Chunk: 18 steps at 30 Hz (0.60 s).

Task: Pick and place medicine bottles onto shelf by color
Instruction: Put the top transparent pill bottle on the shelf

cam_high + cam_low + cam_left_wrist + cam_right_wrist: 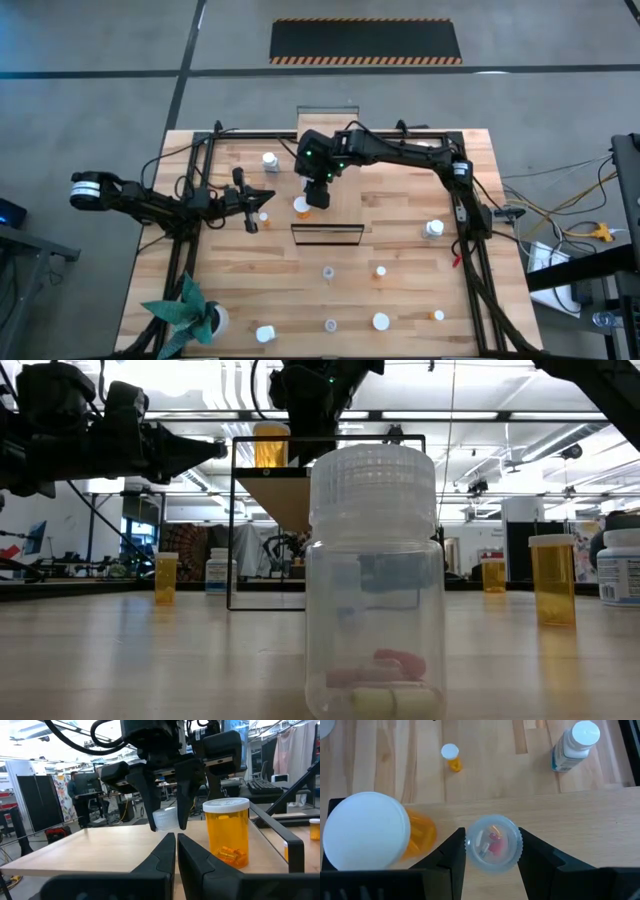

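My right gripper [320, 192] reaches in from the table's far right and hangs over the shelf [100, 850], a pale wood board with a thin dark frame [330, 520]. It is part open around a small clear bottle [493, 843] with red and white pills inside. A larger orange bottle [227, 832] with a white cap stands upright on the board beside it. My left gripper [176, 850] is shut and hovers level at the shelf's left end [262, 196], pointing at both bottles and touching nothing. My right gripper straddles the clear bottle at its ribbed cap [470, 851], one finger on each side. The fingers [182, 795] come from above, pointing down. The bottle stays upright at the board's left edge. Whether its base rests on the board, I cannot tell.
More bottles stand scattered on the table: a clear one [372, 580] close to the low camera, white ones [433, 228] [269, 159] [380, 321], small orange ones [380, 271] [263, 216]. A white pot with a green plant [195, 318] sits at the near left corner.
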Tool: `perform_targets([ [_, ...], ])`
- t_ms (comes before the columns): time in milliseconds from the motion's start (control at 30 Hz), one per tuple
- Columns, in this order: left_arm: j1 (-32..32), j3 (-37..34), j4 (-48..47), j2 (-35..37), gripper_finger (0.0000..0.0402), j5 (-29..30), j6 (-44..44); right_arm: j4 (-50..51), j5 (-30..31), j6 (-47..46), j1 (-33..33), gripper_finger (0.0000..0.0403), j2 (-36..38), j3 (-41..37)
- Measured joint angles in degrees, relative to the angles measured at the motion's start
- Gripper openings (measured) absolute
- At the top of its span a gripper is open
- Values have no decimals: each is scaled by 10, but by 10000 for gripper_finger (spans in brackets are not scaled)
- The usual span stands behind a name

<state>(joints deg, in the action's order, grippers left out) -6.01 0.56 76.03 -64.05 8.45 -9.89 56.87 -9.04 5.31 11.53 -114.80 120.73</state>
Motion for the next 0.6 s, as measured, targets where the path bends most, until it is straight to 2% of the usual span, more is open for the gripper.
perform_targets([
  [167, 0, 0, 0, 0, 2, 0, 0, -2, 0, 0, -1, 140, 0, 0],
  [500, 0, 0, 0, 0, 2, 0, 0, -5, 3, 3, -6, 179, 0, -1],
  [600, 0, 0, 0, 0, 2, 0, 0, -8, 31, 9, -12, 196, 0, -1],
])
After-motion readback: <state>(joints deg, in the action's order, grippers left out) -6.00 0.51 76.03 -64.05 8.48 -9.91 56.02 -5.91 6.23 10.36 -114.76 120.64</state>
